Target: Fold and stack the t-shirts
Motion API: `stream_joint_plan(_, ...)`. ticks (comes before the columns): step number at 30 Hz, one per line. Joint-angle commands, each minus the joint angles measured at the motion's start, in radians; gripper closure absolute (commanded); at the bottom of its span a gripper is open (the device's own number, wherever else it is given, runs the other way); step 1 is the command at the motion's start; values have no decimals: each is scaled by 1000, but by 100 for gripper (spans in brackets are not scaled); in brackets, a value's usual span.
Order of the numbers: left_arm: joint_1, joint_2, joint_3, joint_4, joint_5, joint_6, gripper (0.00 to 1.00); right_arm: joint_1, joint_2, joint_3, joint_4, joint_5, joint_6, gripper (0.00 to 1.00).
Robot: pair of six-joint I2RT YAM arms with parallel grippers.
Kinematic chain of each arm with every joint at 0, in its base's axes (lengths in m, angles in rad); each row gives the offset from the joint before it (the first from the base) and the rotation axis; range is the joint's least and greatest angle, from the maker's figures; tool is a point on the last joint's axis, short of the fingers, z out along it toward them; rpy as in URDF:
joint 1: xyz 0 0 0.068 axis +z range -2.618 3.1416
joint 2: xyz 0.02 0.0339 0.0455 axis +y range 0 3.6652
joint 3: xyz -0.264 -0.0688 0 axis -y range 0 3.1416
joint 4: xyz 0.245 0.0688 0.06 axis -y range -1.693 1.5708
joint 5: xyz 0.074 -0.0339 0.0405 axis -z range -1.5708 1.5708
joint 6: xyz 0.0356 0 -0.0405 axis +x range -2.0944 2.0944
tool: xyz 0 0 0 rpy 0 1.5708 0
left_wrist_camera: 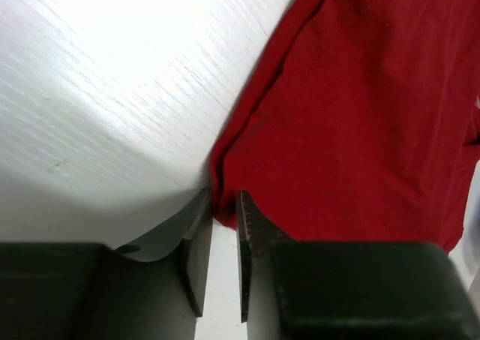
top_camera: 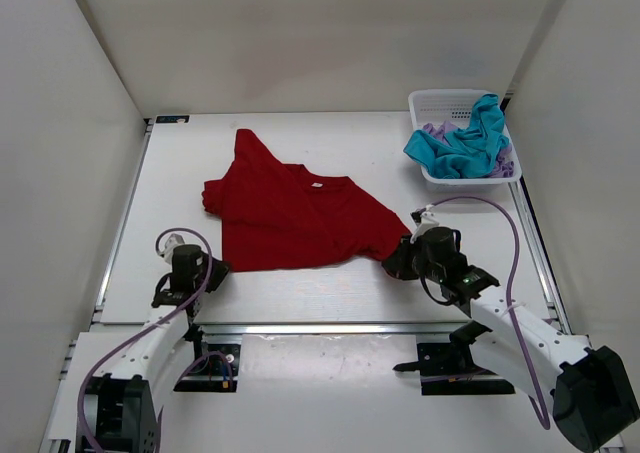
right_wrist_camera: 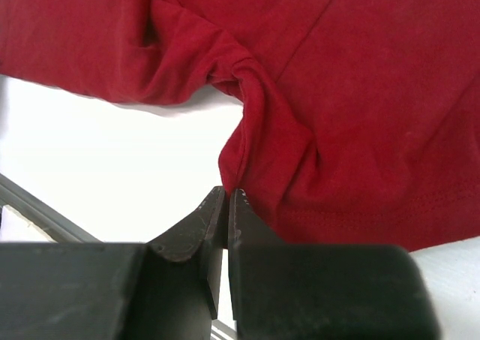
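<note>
Deep red cloth t-shirt [top_camera: 290, 223] lies spread mid-frame on the white counter [top_camera: 180, 173]; the fold looks barely begun. The left hand [left_wrist_camera: 225, 205] pinches its lower-left hem corner, fingers a sliver apart; the right hand [right_wrist_camera: 227, 197] is clamped on the lower-right edge. Next, I judge, both lift together and carry the hem upward. Three shirts: this, plus one teal-blue shirt [top_camera: 465, 148] and one pale lavender shirt [top_camera: 435, 131] in one white mesh basket [top_camera: 440, 98], upper right.

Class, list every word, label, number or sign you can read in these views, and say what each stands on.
No text can be read in any view.
Red shirt: its white neck tag is too small to read.
</note>
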Motion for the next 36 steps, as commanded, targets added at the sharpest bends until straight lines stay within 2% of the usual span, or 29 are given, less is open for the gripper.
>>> stream_joint_plan(1, -23, 35, 0, 63, -6, -18, 71, 2, -13, -9, 35, 19, 6, 100)
stream_joint_plan(4, -2, 40, 11, 88, 9, -15, 85, 6, -6, -13, 28, 30, 7, 100)
stream_joint_plan(7, 40, 55, 74, 67, 14, 50, 100, 41, 13, -7, 14, 48, 9, 100)
stream_joint_plan(9, 47, 92, 188, 30, -6, 99, 100, 97, 31, -7, 24, 56, 27, 100)
stream_joint_plan(12, 96, 199, 354, -22, -2, 185, 100, 331, 106, 14, 50, 109, 96, 100)
stream_joint_plan(14, 157, 248, 445, -29, 38, 232, 100, 437, 180, 62, 52, 106, 118, 100)
stream_joint_plan(15, 199, 280, 462, -32, 69, 231, 100, 489, 230, 107, 29, 108, 101, 98)
stream_joint_plan(17, 247, 322, 505, -30, 116, 257, 100, 521, 281, 160, -26, 140, 80, 89)
stream_joint_plan(18, 250, 342, 514, -38, 121, 263, 100, 510, 281, 174, -40, 141, 61, 72)
stream_joint_plan(19, 248, 348, 522, -44, 111, 277, 100, 471, 255, 174, -46, 138, 54, 62)
stream_joint_plan(22, 282, 357, 505, -36, 116, 312, 100, 329, 121, 125, -60, 94, 44, 52)
stream_joint_plan(24, 317, 371, 490, -18, 141, 306, 100, 234, 19, 93, -80, 95, 37, 55)
stream_joint_plan(26, 319, 388, 503, -12, 153, 309, 100, 123, -45, 65, -119, 82, 37, 65)
stream_joint_plan(28, 276, 412, 519, -1, 143, 295, 100, 1, -87, 21, -173, 62, 44, 69)
stream_joint_plan(30, 233, 420, 526, 7, 121, 292, 100, -58, -130, -6, -218, 69, 44, 72)
stream_joint_plan(31, 221, 417, 528, 28, 123, 282, 100, -64, -141, -15, -257, 103, 58, 72)
stream_joint_plan(34, 180, 380, 468, 82, 138, 251, 100, 38, -150, -10, -322, 234, 150, 65)
stream_joint_plan(36, 144, 351, 451, 100, 130, 254, 100, 71, -116, 0, -371, 272, 178, 64)
